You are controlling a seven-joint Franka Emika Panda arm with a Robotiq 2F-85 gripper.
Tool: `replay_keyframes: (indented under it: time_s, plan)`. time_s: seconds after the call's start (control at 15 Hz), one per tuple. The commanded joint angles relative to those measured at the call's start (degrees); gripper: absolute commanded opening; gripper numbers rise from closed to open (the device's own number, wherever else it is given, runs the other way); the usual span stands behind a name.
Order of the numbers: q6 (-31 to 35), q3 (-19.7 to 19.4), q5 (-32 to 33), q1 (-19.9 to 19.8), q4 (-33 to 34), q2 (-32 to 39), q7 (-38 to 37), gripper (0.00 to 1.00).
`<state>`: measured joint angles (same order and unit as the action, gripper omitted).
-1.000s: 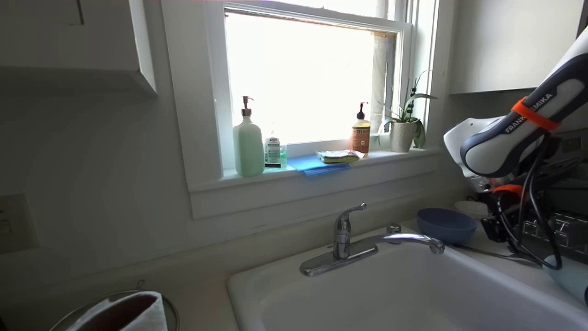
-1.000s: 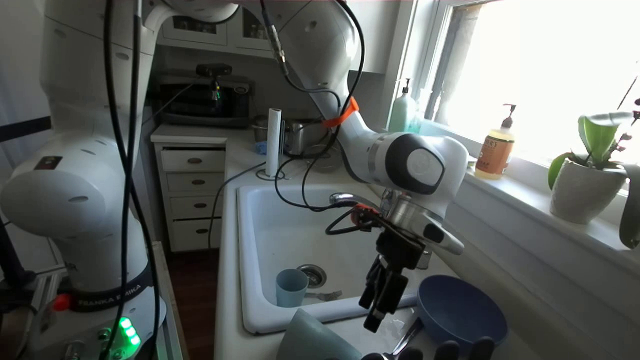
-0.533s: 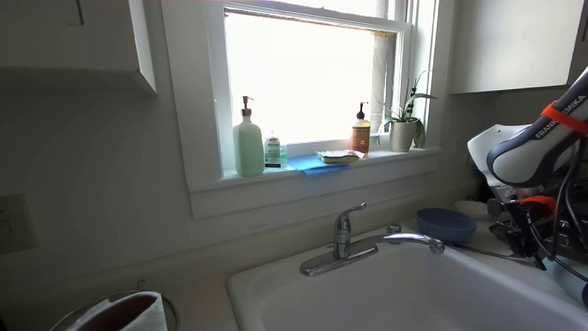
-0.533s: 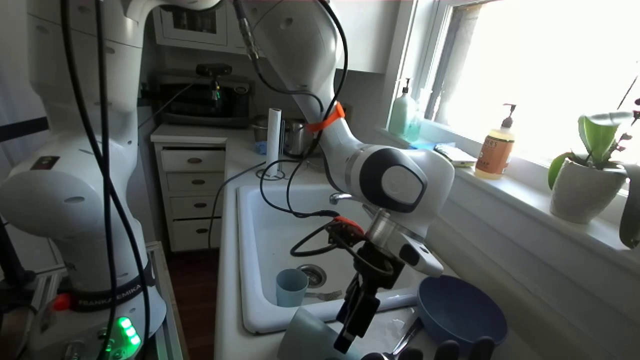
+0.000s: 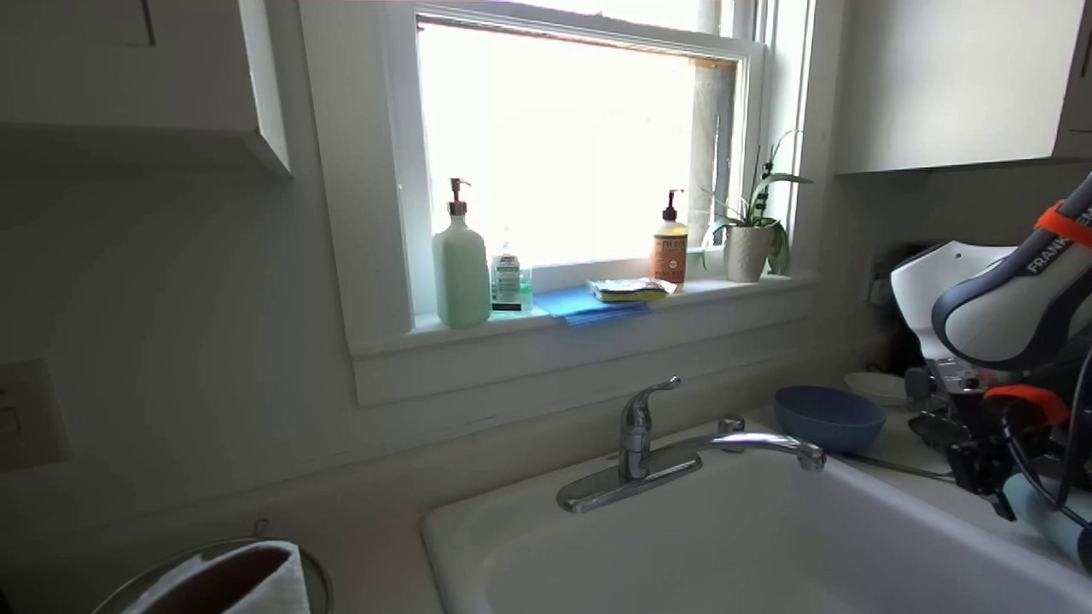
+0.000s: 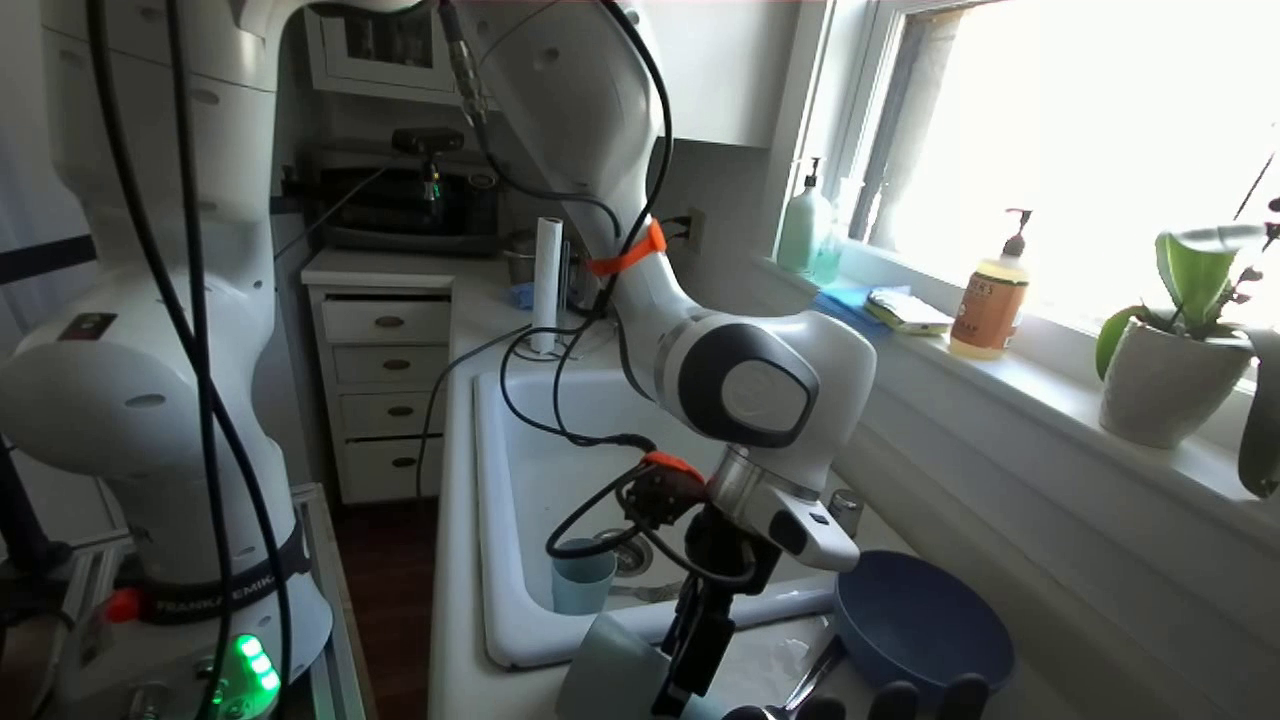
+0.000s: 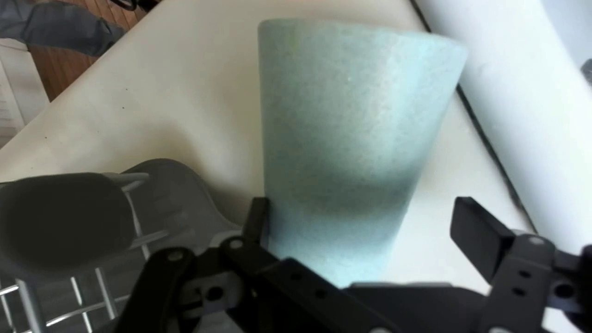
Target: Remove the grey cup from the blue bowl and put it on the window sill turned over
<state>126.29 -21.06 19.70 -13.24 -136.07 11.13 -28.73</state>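
The grey cup [image 7: 351, 115], pale and slightly bluish, fills the middle of the wrist view. It appears to lie on its side on the counter; its mouth is hidden. It shows in both exterior views [image 5: 1045, 524] [image 6: 605, 675]. My gripper [image 7: 365, 226] is open, with the cup's narrow end between its fingers. The left finger is at the cup's side; the right finger [image 7: 481, 238] stands apart from it. In an exterior view the gripper [image 6: 675, 690] partly covers the cup. The blue bowl [image 6: 925, 620] stands nearby, no cup visible in it. The window sill [image 5: 725, 290] runs under the window.
A light blue cup [image 6: 583, 580] and a fork lie in the white sink [image 6: 640, 425]. A dark dish rack [image 7: 106, 296] is beside the cup. A utensil [image 6: 815, 675] lies by the bowl. Pump bottles [image 5: 462, 277], a sponge [image 5: 629, 291] and a plant pot [image 5: 745, 253] occupy the sill.
My gripper has moved down and away from the bowl's side, to the grey cup on the counter. The cup and bowl have not visibly moved.
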Motion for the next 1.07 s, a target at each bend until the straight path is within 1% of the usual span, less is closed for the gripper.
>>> replay_keyframes:
  time_s: [0.0, 0.2, 0.33, 0.47, 0.67, 0.87, 1.0]
  plan:
    - [3.7, -0.1, 1.2, -0.2, -2.2, -0.6, -0.6, 0.74]
    - [4.5, 0.1, 1.2, 0.1, -2.3, -0.7, -0.5, 0.51]
    - [4.6, 0.1, 1.8, 0.4, -2.4, -1.3, -0.7, 0.50]
    - [4.5, 0.3, 2.6, 1.0, -3.0, -3.3, -0.5, 0.50]
    - [6.4, 0.5, 8.5, 2.5, -4.4, -8.0, -2.0, 0.50]
    - [7.2, 2.4, 14.0, 3.3, -5.1, -14.0, -3.1, 0.50]
    - [8.1, 4.6, 15.9, 2.9, -5.1, -18.2, -3.1, 0.50]
